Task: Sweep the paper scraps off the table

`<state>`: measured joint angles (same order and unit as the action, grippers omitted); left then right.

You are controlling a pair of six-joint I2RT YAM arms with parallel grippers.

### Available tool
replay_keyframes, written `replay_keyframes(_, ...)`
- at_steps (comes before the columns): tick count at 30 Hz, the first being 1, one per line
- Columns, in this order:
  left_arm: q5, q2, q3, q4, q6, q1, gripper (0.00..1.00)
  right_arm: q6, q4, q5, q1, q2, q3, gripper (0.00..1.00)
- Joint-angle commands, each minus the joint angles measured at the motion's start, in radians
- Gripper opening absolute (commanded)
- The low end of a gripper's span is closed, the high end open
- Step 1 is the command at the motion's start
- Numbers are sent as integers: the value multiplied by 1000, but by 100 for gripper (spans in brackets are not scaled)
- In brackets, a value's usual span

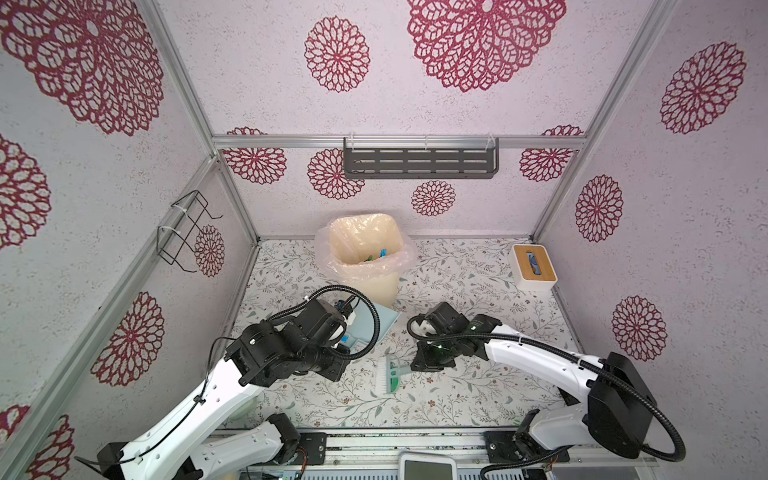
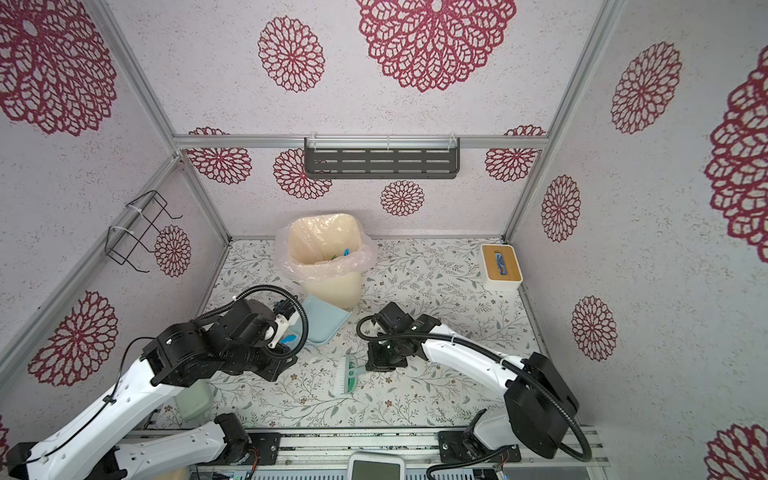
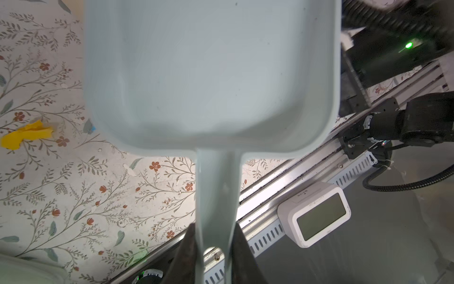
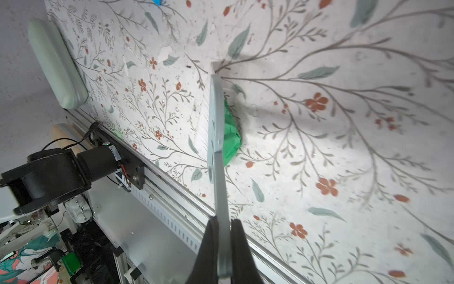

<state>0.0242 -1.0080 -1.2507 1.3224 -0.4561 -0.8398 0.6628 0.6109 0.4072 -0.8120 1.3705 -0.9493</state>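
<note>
Left gripper clamped on dustpan handle. Right gripper clamped on brush handle. Green scrap on table, against brush head. Yellow scrap on table near dustpan.

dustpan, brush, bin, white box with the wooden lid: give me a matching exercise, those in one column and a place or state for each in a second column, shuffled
Things
1. dustpan
2. brush
3. bin
4. white box

Places or states
A. far right corner of the table
B. lined with a plastic bag, paper scraps inside
C. handle in the jaws of the left gripper
D. handle in the jaws of the right gripper, green scrap beside its head

Pairs: 1-C, 2-D, 3-B, 4-A
</note>
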Motion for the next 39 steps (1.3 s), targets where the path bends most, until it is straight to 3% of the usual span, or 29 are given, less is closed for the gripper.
replay_keyframes(1,-9,-24,44,-15,-20,-37,0,-104,208,-67,72,-87,10,0)
replay_keyframes(7,4,-72,113,-80,-38,-90,0,-194,346,-86,175,-144,-7,0)
replay_keyframes(15,7,-161,131,-61,-64,-155,0,-228,454,-91,222,-184,-156,0)
replay_keyframes(26,58,-259,155,-37,-2,-207,0,-298,700,-350,226,-147,-343,0)
replay_keyframes(39,56,-395,149,-40,82,-337,0,-321,710,-434,161,-74,-369,0)
